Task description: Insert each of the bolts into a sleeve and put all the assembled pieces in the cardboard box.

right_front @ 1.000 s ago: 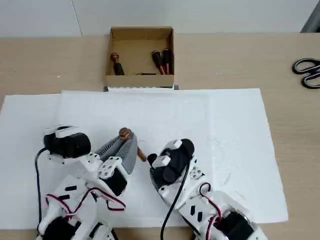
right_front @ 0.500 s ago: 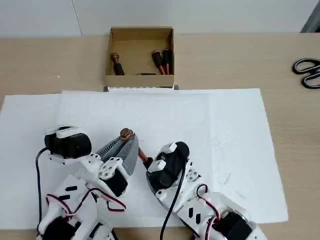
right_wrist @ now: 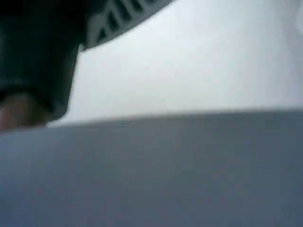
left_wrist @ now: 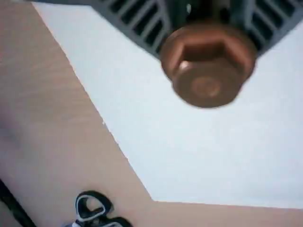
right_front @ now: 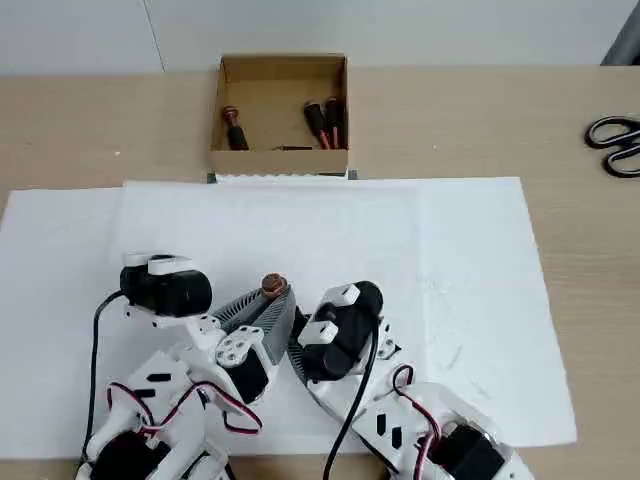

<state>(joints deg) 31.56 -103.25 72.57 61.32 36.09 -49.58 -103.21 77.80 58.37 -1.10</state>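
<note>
Progress check: three pieces (right_front: pixel 318 123) are already dropped in the box (right_front: pixel 283 160), one bolt (right_front: pixel 273 287) is clamped in the left hand (right_front: pixel 270 300), already going into a sleeve; right hand (right_front: pixel 296 345) grip can't be told.

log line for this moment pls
left gripper: shut on bolt | right arm: close beside it, over paper | box: three pieces inside
</note>
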